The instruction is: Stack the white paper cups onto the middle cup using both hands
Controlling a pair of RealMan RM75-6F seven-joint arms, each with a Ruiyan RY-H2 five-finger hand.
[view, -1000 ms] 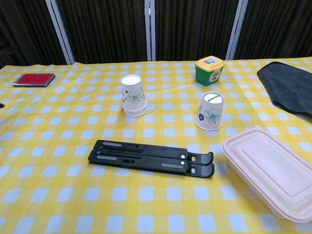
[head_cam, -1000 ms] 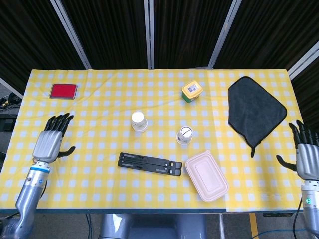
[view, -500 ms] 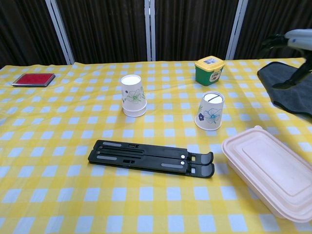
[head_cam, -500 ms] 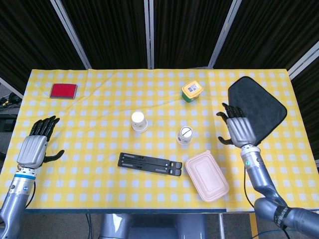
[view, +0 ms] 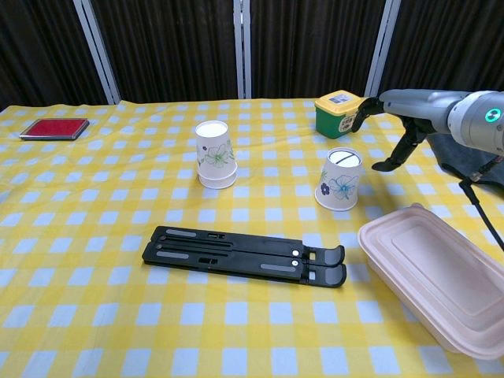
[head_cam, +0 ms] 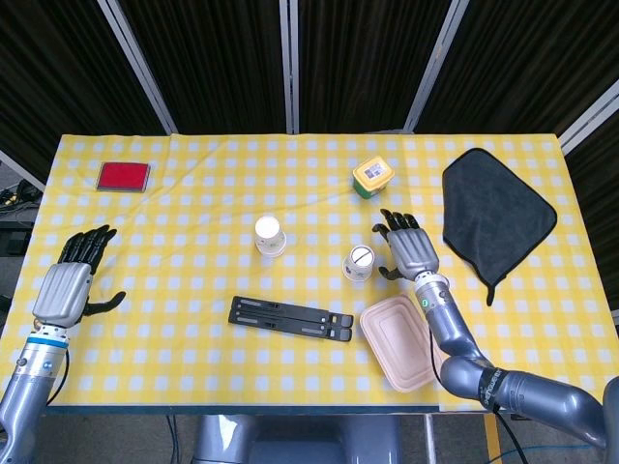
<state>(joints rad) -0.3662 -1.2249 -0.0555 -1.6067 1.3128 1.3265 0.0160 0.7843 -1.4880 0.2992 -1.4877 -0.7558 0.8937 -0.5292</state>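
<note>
At the lower right of the chest view lies the pink lidded box [view: 441, 276], with the black folding stand [view: 244, 256] at lower centre. Beyond them, two inverted paper cups stand apart on the worktop [head_cam: 174, 319]: the right cup [head_cam: 360, 262] and the left cup [head_cam: 270, 236]. The right hand [head_cam: 410, 248] has advanced from the right edge to just beside the right cup, released, fingers spread; a grasp appears imminent. The left hand [head_cam: 70, 280] waits at the left edge, released.
</note>
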